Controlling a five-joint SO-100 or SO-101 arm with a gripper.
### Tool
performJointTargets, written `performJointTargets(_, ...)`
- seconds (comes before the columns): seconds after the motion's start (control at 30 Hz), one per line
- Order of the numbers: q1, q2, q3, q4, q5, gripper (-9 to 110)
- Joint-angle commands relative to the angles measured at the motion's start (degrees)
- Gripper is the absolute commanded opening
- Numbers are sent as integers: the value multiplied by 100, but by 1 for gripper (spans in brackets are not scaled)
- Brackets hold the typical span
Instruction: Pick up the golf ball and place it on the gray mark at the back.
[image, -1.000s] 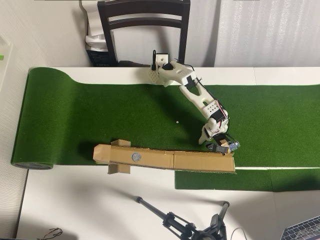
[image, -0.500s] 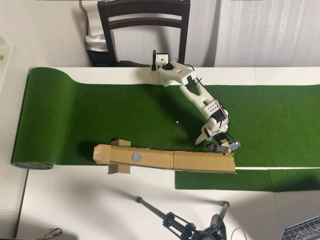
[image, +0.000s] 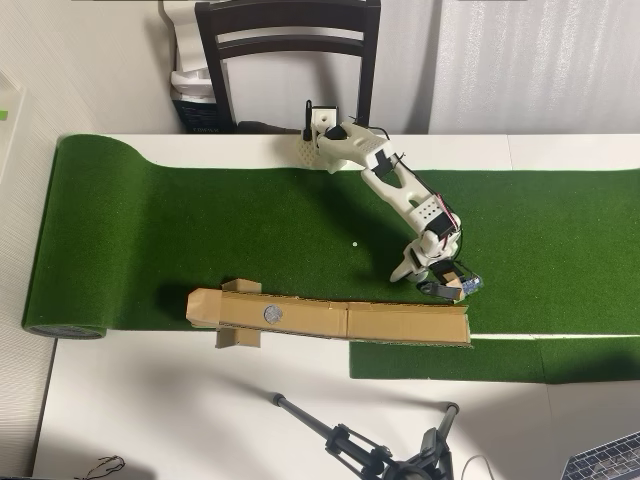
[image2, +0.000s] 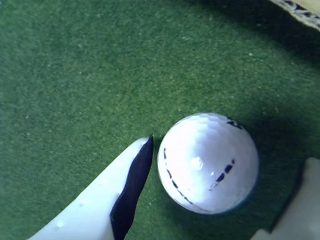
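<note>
Since a second ago the arm (image: 395, 185) has pulled its wrist a touch away from the cardboard ramp (image: 340, 318) and towards its base, so the gripper (image: 432, 280) now hangs a little clear of the ramp's upper edge rather than right against it. Seen through the wrist view, the golf ball (image2: 207, 162) sits on the green turf mat (image: 150, 230) between the two white fingers: one finger with its dark pad (image2: 131, 187) lies just beside the ball on that view's left, perhaps brushing it, while the other finger shows only as a pale corner at the lower right, apart from the ball. So the jaws are released and straddling the ball, not yet squeezing it. From overhead the ball itself is hidden under the gripper, near the right end of the ramp. The gray mark (image: 271, 313) sits on the cardboard ramp well off to the left in the overhead view, and the tiny white dot (image: 354, 243) on the turf lies between arm and mark. To my eye the small shift has left the ball off-centre in the gap; the grasp itself remains to be made before any carry to the mark.
</note>
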Motion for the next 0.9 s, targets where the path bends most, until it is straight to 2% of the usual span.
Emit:
performJointTargets(0.0,-62,229,-501,18,53,37)
performJointTargets(0.17,-62,237,-501,-18,53,35)
performJointTargets(0.3,-53,237,-501,-18,62,24)
performJointTargets(0.5,-26,237,-501,18,62,15)
performJointTargets(0.77,35,255,-545,0,62,11)
performJointTargets(0.87,62,255,-1020,53,26,11)
